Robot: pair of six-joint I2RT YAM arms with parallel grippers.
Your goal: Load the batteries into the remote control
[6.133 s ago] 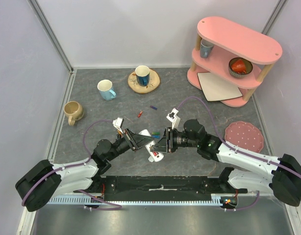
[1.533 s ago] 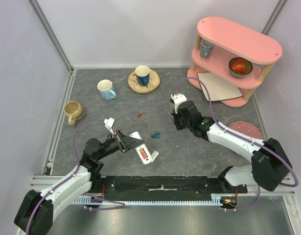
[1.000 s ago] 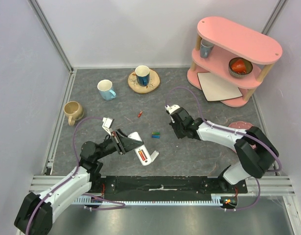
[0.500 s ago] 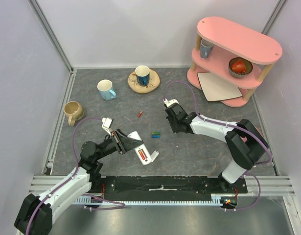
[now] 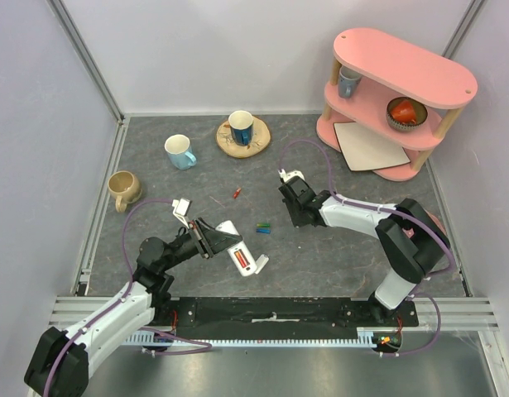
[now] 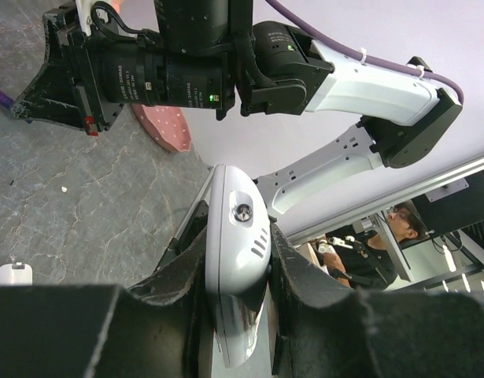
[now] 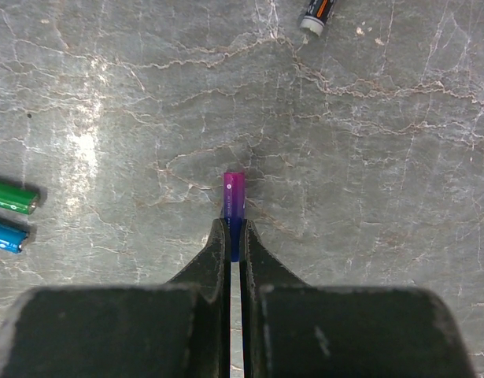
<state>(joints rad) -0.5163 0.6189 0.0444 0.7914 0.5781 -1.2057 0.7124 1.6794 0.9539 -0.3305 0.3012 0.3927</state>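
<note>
grey marbled table [image 5: 337, 265] carries mugs [image 5: 180, 151], loose batteries [image 5: 262, 228], pink shelf [image 5: 403, 70].

High fixed view looking down, wrist views close, all sharing tabletop [image 5: 324, 266]

Your bench [image 7: 367, 157] looks like grey stone, veined with pale cracks, and is matt apart from one soft sheen patch. The purple battery [image 7: 234, 197], green battery [image 7: 12, 197] and blue battery [image 7: 5, 235] wear glossy, foil-like wraps. The remote control [image 6: 235, 252] is smooth, shiny white plastic. On your left end effector [image 6: 238, 236] the fingers [image 6: 312, 291] are matt black and grainy. On your right end effector [image 7: 233, 228] the fingers [image 7: 210, 268] are matt black too. The shelf [image 5: 403, 66] is matt pink with bare wooden posts [image 5: 447, 122].
</note>
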